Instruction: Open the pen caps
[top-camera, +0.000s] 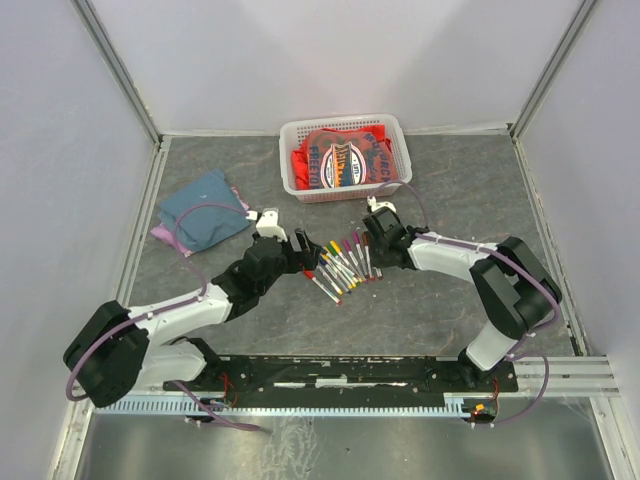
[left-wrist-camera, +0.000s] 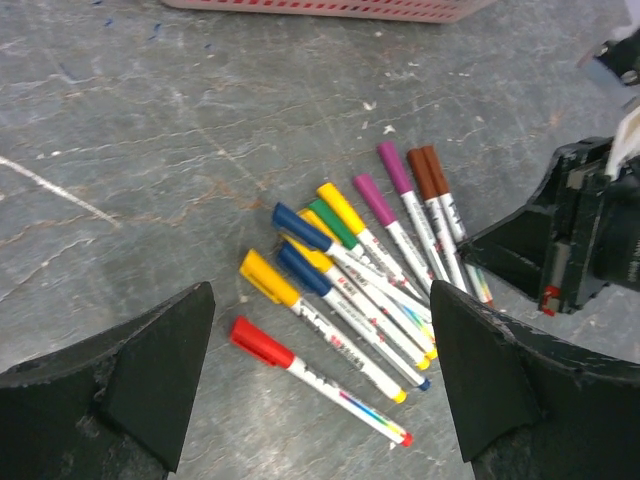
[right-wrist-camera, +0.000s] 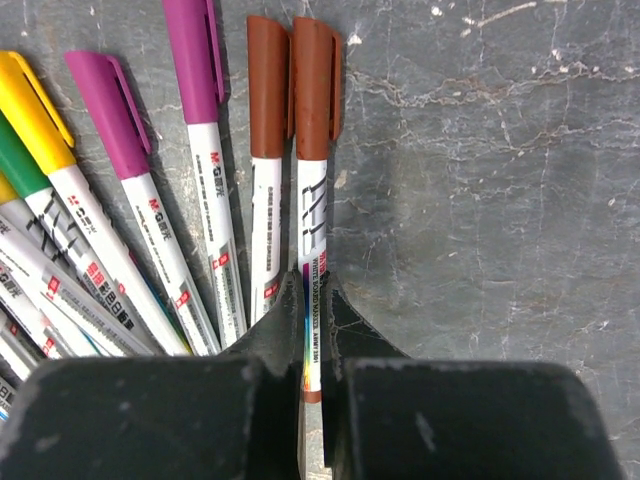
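Observation:
Several white-barrelled pens (top-camera: 345, 265) lie fanned on the grey table, each with its cap on. My right gripper (right-wrist-camera: 315, 330) is shut on the barrel of the rightmost brown pen (right-wrist-camera: 312, 225), near its tail; its brown cap (right-wrist-camera: 312, 85) points away. A second brown cap (right-wrist-camera: 268, 85) and purple caps (right-wrist-camera: 195, 60) lie beside it. My left gripper (left-wrist-camera: 320, 390) is open well above the table by the cap end of the fan, its fingers around nothing, the red pen (left-wrist-camera: 330, 385) with its red cap (left-wrist-camera: 260, 343) lying below. Yellow (left-wrist-camera: 268, 277) and blue (left-wrist-camera: 300, 228) caps lie close by.
A white basket (top-camera: 290, 160) holding red packets stands behind the pens. A blue folded cloth (top-camera: 205, 210) lies at the left. The right gripper's body (left-wrist-camera: 570, 240) shows at the right of the left wrist view, close to the fan's far side.

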